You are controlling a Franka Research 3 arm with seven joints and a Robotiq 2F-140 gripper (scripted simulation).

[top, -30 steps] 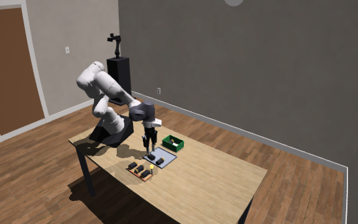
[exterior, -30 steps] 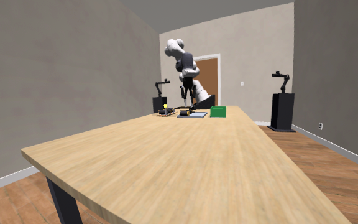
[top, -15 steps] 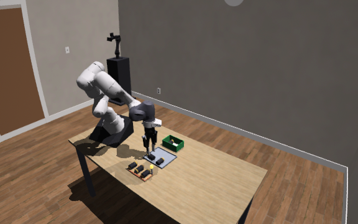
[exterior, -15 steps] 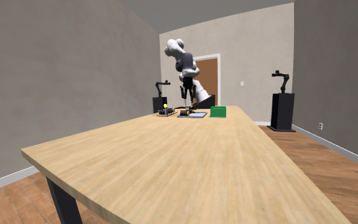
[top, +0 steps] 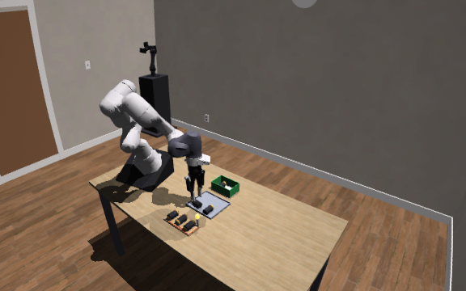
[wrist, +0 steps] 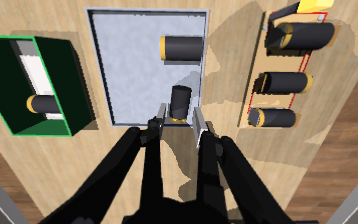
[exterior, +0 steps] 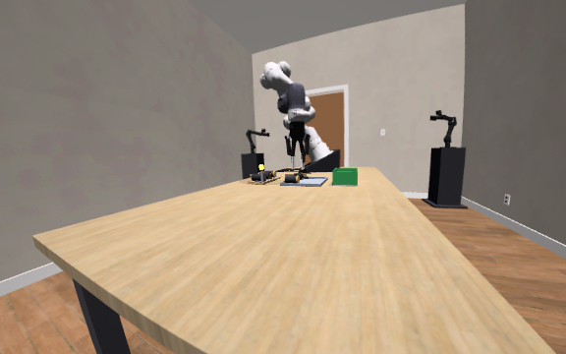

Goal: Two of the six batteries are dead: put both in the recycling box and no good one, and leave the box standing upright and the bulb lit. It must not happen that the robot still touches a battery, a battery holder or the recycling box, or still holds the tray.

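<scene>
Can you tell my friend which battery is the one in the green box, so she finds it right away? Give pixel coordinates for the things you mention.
On the wooden table [top: 273, 238] [exterior: 283, 246], find the open green box [top: 230, 192] [exterior: 345, 177] [wrist: 42, 128]. Inside lies a black battery [wrist: 46, 104] with a yellow end. It's the only one in there; the others lie on the tray [top: 218, 204] [exterior: 314, 182] [wrist: 135, 75] or in the holder [top: 192, 232] [wrist: 260, 65].

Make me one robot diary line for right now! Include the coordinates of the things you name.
gripper [top: 196, 200] [exterior: 298, 168] [wrist: 179, 112]: partly open, at tray [top: 219, 208] [exterior: 321, 182] [wrist: 135, 75] | box [top: 231, 191] [exterior: 345, 177] [wrist: 55, 90]: upright, one battery visible | bulb [top: 197, 217] [exterior: 261, 167] [wrist: 316, 5]: lit
</scene>
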